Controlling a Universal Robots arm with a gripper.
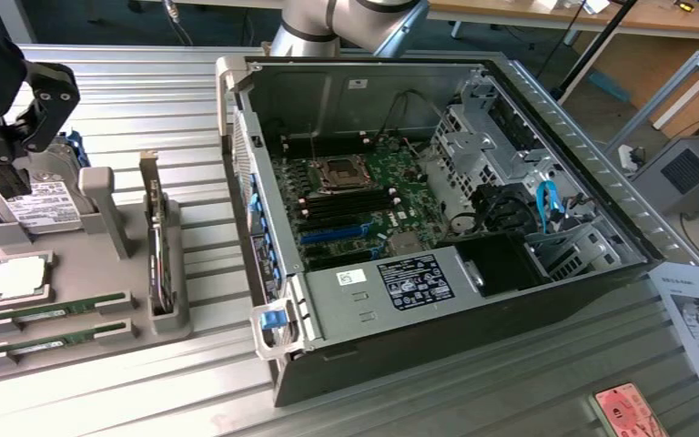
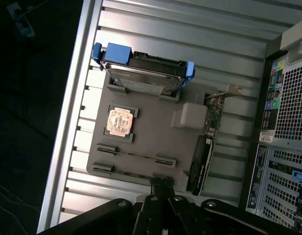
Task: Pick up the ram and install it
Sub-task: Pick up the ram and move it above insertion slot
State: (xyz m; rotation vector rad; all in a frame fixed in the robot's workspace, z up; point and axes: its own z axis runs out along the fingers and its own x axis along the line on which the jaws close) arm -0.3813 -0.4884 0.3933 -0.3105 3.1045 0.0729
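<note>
The fingers (image 2: 161, 182) look drawn close together with nothing between them, and they hang clear above the grey holder (image 2: 151, 132) on the table (image 1: 179, 91). The ram (image 2: 136, 155) stands on edge in its slot, the nearest thing ahead of the fingertips. It is untouched. A second stick (image 1: 46, 337) lies in the parallel slot just beside it. Beyond them from the fingers sits the processor chip (image 2: 119, 121), and farther off the hard drive (image 2: 143, 73). A graphics card (image 2: 202, 156) stands to one side of the fingertips.

The risks, as I judge them:
- If the fingers come down as narrow as they are now, they would strike the ram's thin top edge instead of straddling it.
- The two sticks sit close, so an off-centre approach could catch the wrong one, or both.
- A tilted pull could jam the board in its slot or let it slip.
- The open computer case (image 1: 374, 282) is well apart from the fingers, and the slots on its motherboard (image 1: 362, 196) are narrow, so a skewed grasp would carry over to seating.
</note>
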